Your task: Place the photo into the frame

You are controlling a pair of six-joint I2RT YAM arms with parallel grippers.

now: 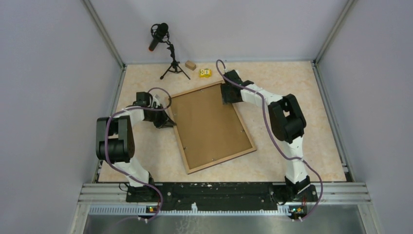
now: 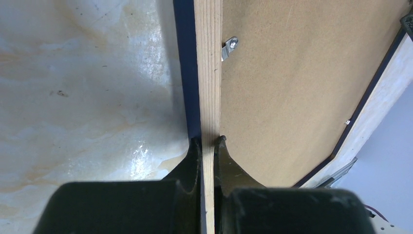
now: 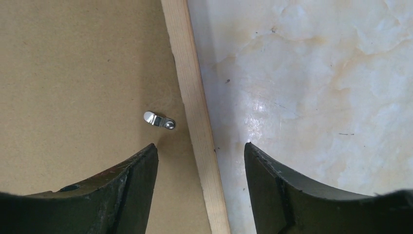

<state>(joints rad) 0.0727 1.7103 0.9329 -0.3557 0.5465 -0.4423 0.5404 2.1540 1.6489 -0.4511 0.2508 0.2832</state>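
Frame (image 1: 222, 160) lay face-down on bench (image 1: 302, 97), backing board (image 1: 212, 124) up, photo not visible; left jaws clamped shut on its left rim, prob. to steady it, while right jaws hung open astride far-right rim by a turn clip (image 3: 159, 120), prob. to work it.

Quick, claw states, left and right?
Left claw: closed on the frame rim.
Right claw: open, astride the frame rim, gripping nothing.

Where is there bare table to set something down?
Near strip between the frame and the arm bases; far-right corner past the right arm. Crowded: far edge by the mic tripod, wooden block, yellow item; left pincer clamps the frame rim.
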